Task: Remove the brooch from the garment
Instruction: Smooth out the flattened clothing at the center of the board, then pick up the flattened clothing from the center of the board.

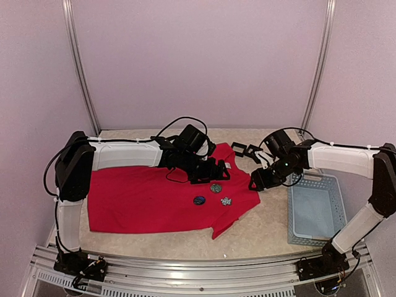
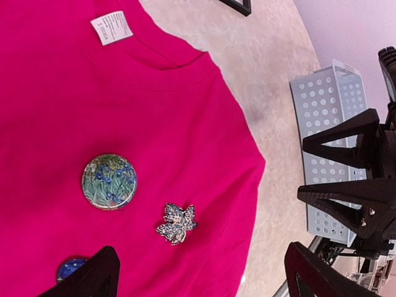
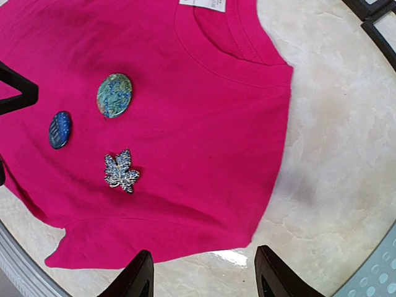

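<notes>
Garment (image 1: 142, 198) lies flat on the counter (image 1: 266, 226) with its collar at the back right. The leaf brooch (image 1: 226, 201) sits on the fabric near the right edge. A round floral badge (image 1: 215, 187) and a blue oval badge (image 1: 199, 200) are just beside it, and none of the three touch. The left arm runs level from its shoulder at the left across the garment, with the wrist near the collar area. The left fingers (image 2: 102, 275) are spread wide above the fabric with nothing between them, and the leaf brooch (image 2: 177, 223) shows in the gap, not touched. The right arm climbs from its base, elbows at the far right and reaches left past the back of the pale blue basket (image 1: 315, 210). Its wrist tips down at the garment's right edge. The right fingers (image 3: 139, 278) are apart and empty, over bare counter just off the hem, and the leaf brooch (image 3: 121, 172) is well clear of them. From above, the collar shows to the right of the left wrist. In the left wrist view the oval badge (image 2: 71, 268) is half hidden by a finger, and the basket (image 2: 328, 93) is partly behind the right fingers (image 2: 346, 145). No view shows how the brooch is fastened. Apart from the size, the neck label (image 2: 112, 28) print is too small to read. Black parts (image 1: 244, 150) at the back of the counter are cropped in both wrist views, and I can't tell what they are.
</notes>
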Controlling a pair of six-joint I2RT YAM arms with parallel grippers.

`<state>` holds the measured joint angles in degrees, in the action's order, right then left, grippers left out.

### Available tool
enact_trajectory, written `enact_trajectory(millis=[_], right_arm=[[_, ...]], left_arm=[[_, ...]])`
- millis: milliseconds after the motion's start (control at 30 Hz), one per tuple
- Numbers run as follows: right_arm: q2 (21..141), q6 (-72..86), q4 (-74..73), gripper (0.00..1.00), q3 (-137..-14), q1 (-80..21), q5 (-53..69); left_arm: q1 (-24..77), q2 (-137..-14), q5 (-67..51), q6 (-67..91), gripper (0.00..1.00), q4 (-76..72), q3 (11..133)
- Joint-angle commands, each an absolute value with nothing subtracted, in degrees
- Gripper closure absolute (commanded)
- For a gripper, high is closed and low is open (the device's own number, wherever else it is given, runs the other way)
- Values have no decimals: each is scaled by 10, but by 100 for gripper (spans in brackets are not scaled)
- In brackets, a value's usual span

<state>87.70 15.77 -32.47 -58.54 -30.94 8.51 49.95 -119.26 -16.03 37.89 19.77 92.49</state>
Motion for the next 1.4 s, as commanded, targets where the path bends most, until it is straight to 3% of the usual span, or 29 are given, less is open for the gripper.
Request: enact_trajectory(millis=[0, 367, 633, 1067, 1367], right_arm=[[907, 158, -303, 49, -601, -312, 151], [997, 165, -272, 71, -637, -322, 214], [1045, 162, -270, 74, -660, -343, 213], [1087, 173, -254, 74, -670, -357, 212], [1106, 174, -248, 79, -672, -357, 216]], left_arm=[[499, -1213, -214, 369, 13, 145, 909], [496, -1237, -231, 394, 26, 129, 891], [497, -1243, -224, 406, 34, 136, 884], [498, -1264, -238, 410, 36, 131, 885], [498, -1278, -232, 420, 40, 153, 894]])
